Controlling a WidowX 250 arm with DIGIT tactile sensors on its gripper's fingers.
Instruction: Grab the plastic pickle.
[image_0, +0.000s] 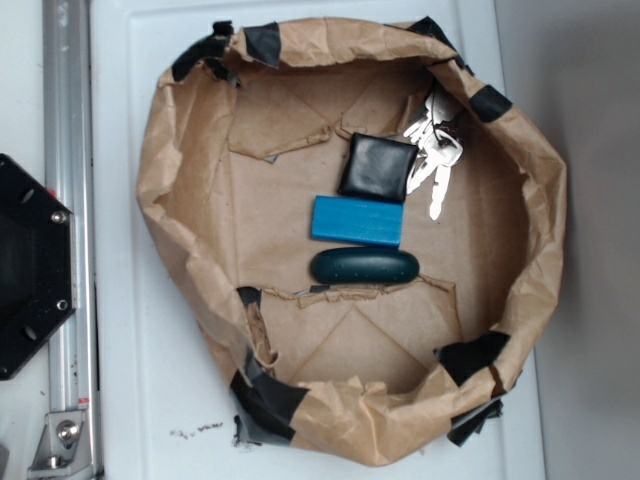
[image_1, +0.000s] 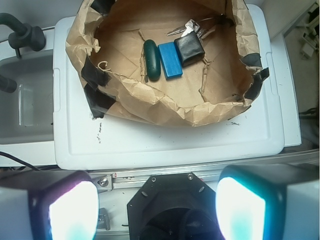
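Note:
The plastic pickle (image_0: 364, 267) (image_1: 152, 60) is a dark teal oblong lying flat on the floor of a crumpled brown paper bag nest (image_0: 180, 250) (image_1: 165, 107). It lies right beside a bright blue block (image_0: 357, 220) (image_1: 170, 59), on the side away from the black square pad (image_0: 378, 167) (image_1: 189, 49). My gripper (image_1: 157, 207) does not appear in the exterior view. In the wrist view its two glowing pads (image_1: 73, 212) stand wide apart with nothing between them, high above the robot base and far back from the nest.
A bunch of silver keys (image_0: 437, 150) (image_1: 189, 26) lies past the black pad by the nest's wall. The nest sits on a white plastic lid (image_0: 130, 380) (image_1: 165, 140). A metal rail (image_0: 68, 200) and the black robot base (image_0: 30, 265) (image_1: 172, 210) border it.

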